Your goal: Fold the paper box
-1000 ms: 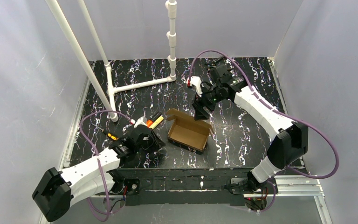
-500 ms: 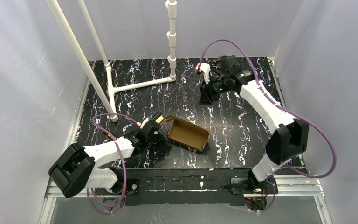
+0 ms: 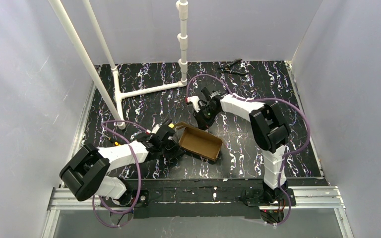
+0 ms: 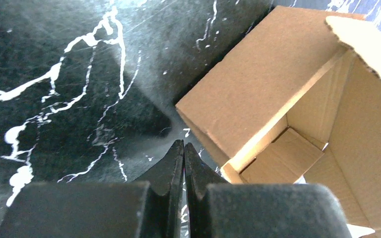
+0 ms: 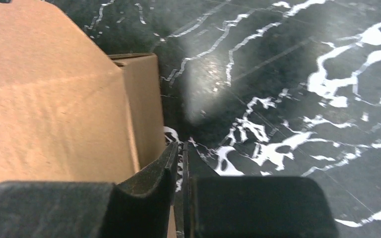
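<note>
The paper box [image 3: 200, 143] is plain brown cardboard, standing as an open tray near the table's front middle. My left gripper [image 3: 172, 145] lies low against the box's left end, shut with nothing between its fingers. In the left wrist view its tips [image 4: 183, 145] meet on the black table just short of the box's corner [image 4: 258, 94], and the open inside shows to the right. My right gripper [image 3: 202, 118] sits at the box's far edge. In the right wrist view it [image 5: 181, 147] is shut but for a slit, empty, beside the box wall [image 5: 54, 109].
A white pipe frame [image 3: 149, 89] with an upright post [image 3: 182, 39] stands at the back left. A slanted white pole [image 3: 87, 64] crosses the left side. A small black tool [image 3: 232, 67] lies at the back edge. A pale yellow stick [image 3: 167, 130] shows by my left wrist.
My right arm swung from the back right down to the box's far edge, and its jaws closed. My left gripper closed fully and stayed at the box's left end.
</note>
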Available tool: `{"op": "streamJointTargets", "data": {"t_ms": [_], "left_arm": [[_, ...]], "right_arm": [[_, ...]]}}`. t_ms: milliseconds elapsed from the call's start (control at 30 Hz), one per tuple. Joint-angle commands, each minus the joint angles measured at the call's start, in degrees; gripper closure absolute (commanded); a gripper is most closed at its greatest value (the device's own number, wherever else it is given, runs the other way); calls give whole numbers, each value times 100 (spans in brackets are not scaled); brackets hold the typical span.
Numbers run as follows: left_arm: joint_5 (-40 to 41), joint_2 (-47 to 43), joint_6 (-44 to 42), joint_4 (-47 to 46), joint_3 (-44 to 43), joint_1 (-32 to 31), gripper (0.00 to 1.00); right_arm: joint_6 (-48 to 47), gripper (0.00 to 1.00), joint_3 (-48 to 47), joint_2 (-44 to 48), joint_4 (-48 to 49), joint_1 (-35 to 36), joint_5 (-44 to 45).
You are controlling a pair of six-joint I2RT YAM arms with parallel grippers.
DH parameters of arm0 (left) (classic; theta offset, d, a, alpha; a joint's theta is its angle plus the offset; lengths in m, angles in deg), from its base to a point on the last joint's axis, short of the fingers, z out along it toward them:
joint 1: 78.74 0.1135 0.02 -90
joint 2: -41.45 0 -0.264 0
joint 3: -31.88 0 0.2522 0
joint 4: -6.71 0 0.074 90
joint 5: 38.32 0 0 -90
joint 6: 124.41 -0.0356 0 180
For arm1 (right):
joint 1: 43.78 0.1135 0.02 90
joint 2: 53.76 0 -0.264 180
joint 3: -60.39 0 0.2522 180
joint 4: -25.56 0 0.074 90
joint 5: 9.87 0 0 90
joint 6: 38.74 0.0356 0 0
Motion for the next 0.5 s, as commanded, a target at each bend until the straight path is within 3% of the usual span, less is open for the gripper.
{"op": "streamJointTargets", "data": {"t_ms": [0,200,467], "left_arm": [[171,158,-29,95,-292,60,100],[135,373,-338,188,-596,141,100],[44,282,-545,280,-595,198,100]], "right_arm": [[-99,84,188,258,170,328,-262],[-320,84,293,319,33,845,-274],[-140,79,-52,240,-68,607,546]]}}
